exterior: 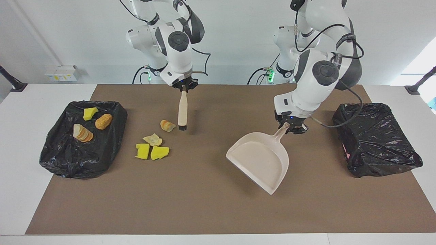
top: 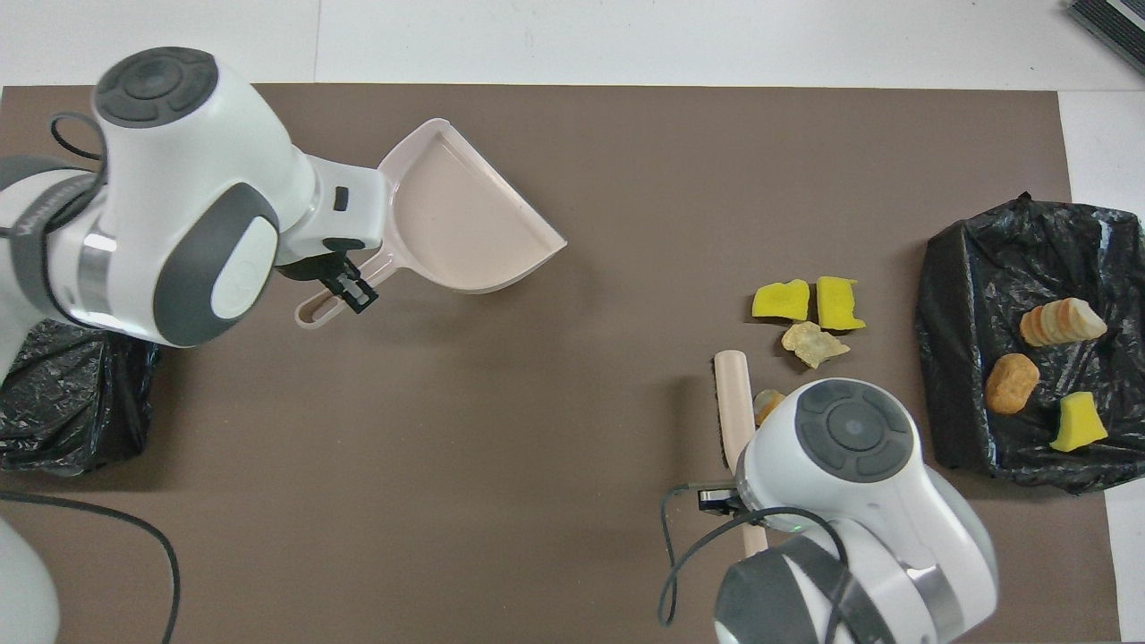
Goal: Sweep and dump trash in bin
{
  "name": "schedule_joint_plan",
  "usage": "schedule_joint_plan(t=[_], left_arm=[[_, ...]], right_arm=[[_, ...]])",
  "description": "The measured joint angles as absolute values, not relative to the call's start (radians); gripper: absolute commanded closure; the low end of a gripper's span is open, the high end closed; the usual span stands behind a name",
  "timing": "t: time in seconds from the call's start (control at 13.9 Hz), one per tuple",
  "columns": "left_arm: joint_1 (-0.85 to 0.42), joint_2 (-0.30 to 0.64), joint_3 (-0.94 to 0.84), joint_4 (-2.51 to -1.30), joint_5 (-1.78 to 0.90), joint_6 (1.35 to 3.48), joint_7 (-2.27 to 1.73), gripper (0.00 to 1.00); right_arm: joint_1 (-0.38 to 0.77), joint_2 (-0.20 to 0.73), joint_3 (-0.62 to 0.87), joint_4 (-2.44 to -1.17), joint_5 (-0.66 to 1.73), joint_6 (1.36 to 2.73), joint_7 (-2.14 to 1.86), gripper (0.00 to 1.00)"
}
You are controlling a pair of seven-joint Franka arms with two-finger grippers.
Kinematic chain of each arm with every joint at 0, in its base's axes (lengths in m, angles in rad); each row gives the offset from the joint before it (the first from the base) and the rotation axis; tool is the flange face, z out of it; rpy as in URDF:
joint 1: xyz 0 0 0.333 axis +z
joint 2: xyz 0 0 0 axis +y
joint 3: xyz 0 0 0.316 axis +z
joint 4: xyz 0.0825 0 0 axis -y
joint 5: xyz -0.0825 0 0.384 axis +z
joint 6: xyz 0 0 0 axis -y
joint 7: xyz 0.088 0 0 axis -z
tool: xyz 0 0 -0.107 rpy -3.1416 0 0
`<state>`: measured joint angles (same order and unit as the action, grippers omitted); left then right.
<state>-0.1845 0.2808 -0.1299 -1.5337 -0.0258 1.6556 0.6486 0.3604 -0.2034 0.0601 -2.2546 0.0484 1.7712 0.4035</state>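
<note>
My right gripper (exterior: 184,87) is shut on the top of the beige-handled brush (exterior: 183,109), which hangs roughly level with its black bristles above the mat beside an orange-brown bread lump (exterior: 167,125). A pale flake (exterior: 153,139) and two yellow sponge chunks (exterior: 142,151) (exterior: 159,152) lie a little farther from the robots. My left gripper (exterior: 292,126) is shut on the handle of the beige dustpan (exterior: 262,160), tilted with its mouth down, mid-table. The dustpan (top: 456,224) is empty.
A black-bag-lined bin (exterior: 54,149) at the right arm's end holds a yellow sponge chunk (exterior: 90,113), an orange-brown lump (exterior: 103,121) and a sliced bread piece (exterior: 82,133). A second black-bagged bin (exterior: 374,143) stands at the left arm's end. A brown mat (exterior: 204,204) covers the table.
</note>
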Motion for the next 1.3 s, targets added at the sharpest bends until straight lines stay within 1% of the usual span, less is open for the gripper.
schedule_joint_plan(t=[0.22,0.36,0.5,0.65,0.79,0.94,1.08,1.3], left_arm=[[-0.153,0.254,-0.13,-1.55,-0.025,1.578,0.934,1.0],[-0.153,0.233,-0.133,-1.599,-0.021,1.571,1.034,1.0],[-0.154,0.179,-0.14,-1.713,-0.017,1.614,1.094,1.0],[-0.177,0.101,-0.147,-1.869,-0.016,1.733,1.102,1.0],[-0.219,0.027,-0.152,-2.013,-0.005,1.841,1.042,1.0],[-0.292,-0.025,-0.156,-2.117,0.025,1.934,0.884,1.0],[-0.342,-0.038,-0.162,-2.158,0.05,1.968,0.785,1.0],[-0.348,-0.039,-0.155,-2.178,0.055,1.979,0.762,1.0]], right_arm=[[0.198,-0.207,0.056,-2.252,0.036,1.772,0.206,1.0],[0.087,-0.207,0.052,-2.252,0.034,1.797,0.096,1.0],[0.001,-0.207,0.05,-2.254,0.03,1.842,-0.005,1.0],[-0.06,-0.198,0.049,-2.26,0.016,1.889,-0.07,1.0],[-0.1,-0.171,0.05,-2.272,-0.01,1.954,-0.095,1.0],[-0.13,-0.128,0.05,-2.282,-0.024,2.008,-0.118,1.0],[-0.142,-0.084,0.05,-2.284,-0.025,2.032,-0.121,1.0],[-0.133,-0.057,0.056,-2.284,-0.025,2.041,-0.114,1.0]])
